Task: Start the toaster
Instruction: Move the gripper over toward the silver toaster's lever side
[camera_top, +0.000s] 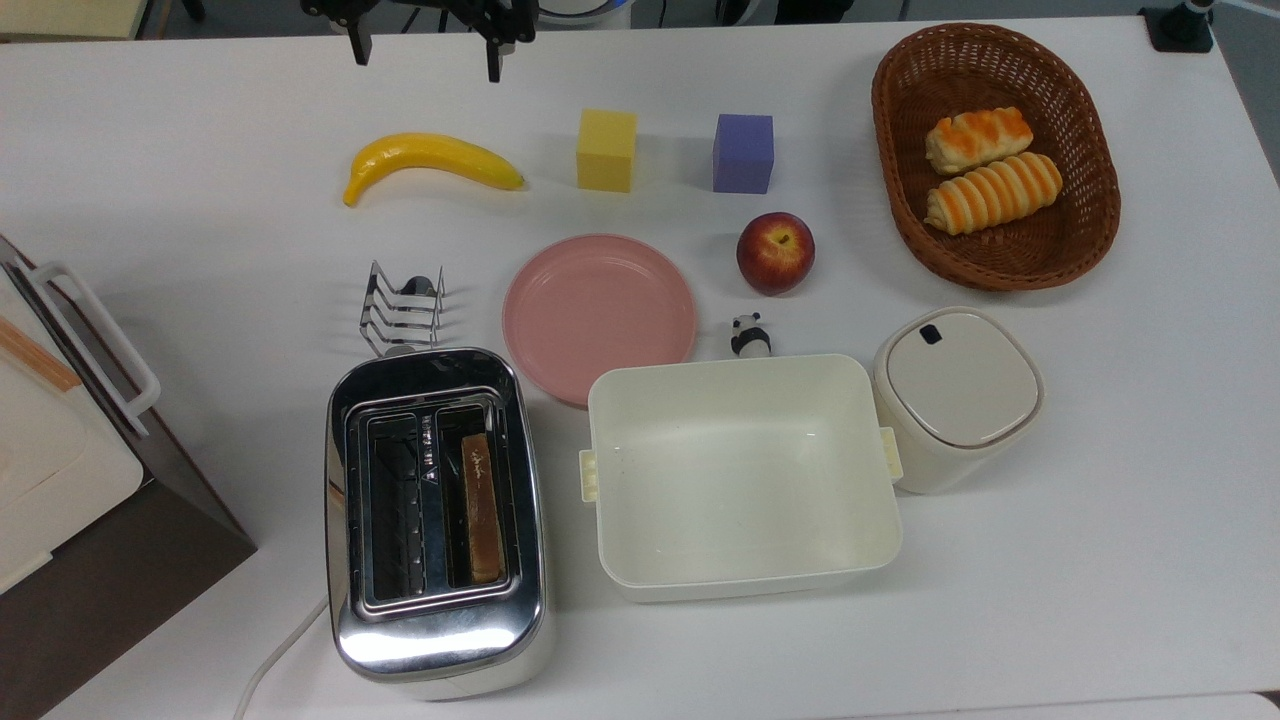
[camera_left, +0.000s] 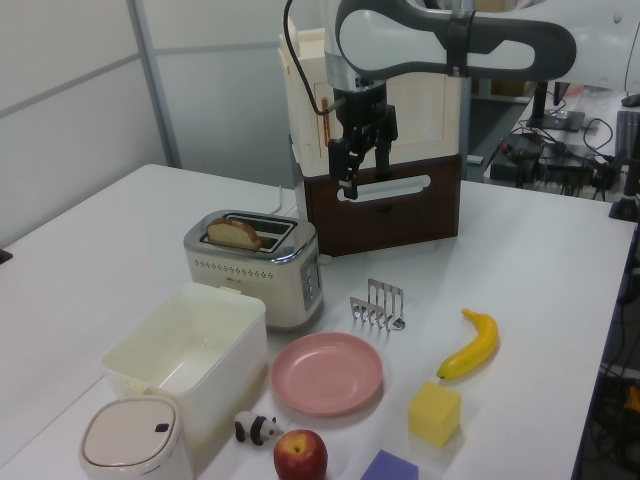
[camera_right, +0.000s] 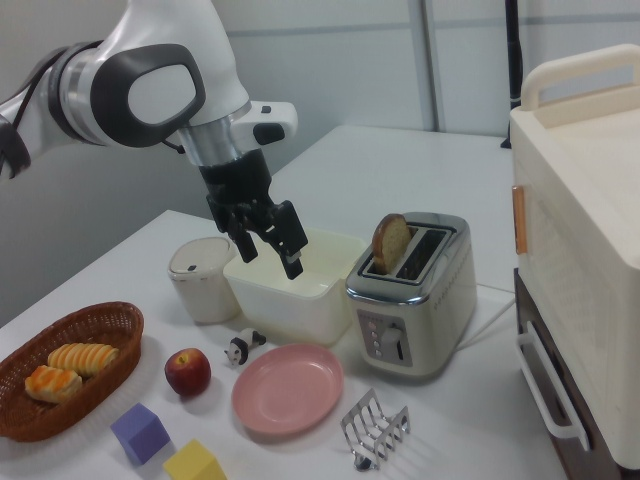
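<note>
While toast stands up, chrome toaster (camera_top: 436, 520)

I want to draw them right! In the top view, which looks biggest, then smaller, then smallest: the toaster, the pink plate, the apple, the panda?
1. toaster
2. pink plate
3. apple
4. panda

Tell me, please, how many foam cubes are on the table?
2: a yellow cube beside the banana, and a purple cube at the top view's right of it, above the apple.
</note>
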